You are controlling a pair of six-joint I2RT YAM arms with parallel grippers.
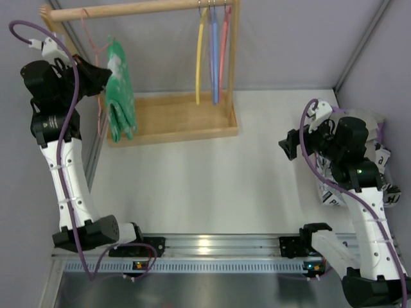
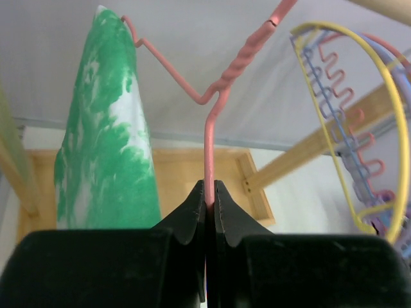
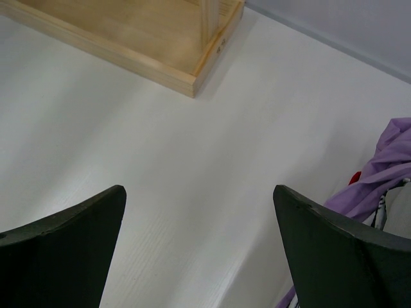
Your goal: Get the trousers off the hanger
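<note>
- Task barely begun: the trousers point(image 1: 120, 96) hang draped over the hanger point(image 1: 99, 119) in the upper left of the top view, not yet off it.
- The hanger's hook sits on the wooden rail point(image 1: 141, 8) at its far left end. The yellow, blue and red hangers point(image 1: 212, 58) hang close together, upper centre.
- Left to do, by my read: pull the green cloth off the pink wire and get it clear of the rail. That is the whole removal.
- Left pincer point(image 2: 209, 189): clenched on the hanger's pink wire just below the twisted neck, centre of the left wrist view. The trousers fill the left of that frame, beside the pincer; contact cannot be told.
- Right pincer point(image 3: 199, 192): released, jaws wide, nothing between them. It hovers over the bare tabletop point(image 3: 192, 128), right of centre in the top view, well apart from the trousers.
- Purple cloth point(image 3: 385, 167) lies at the right edge of the right wrist view, near that pincer, not gripped.
</note>
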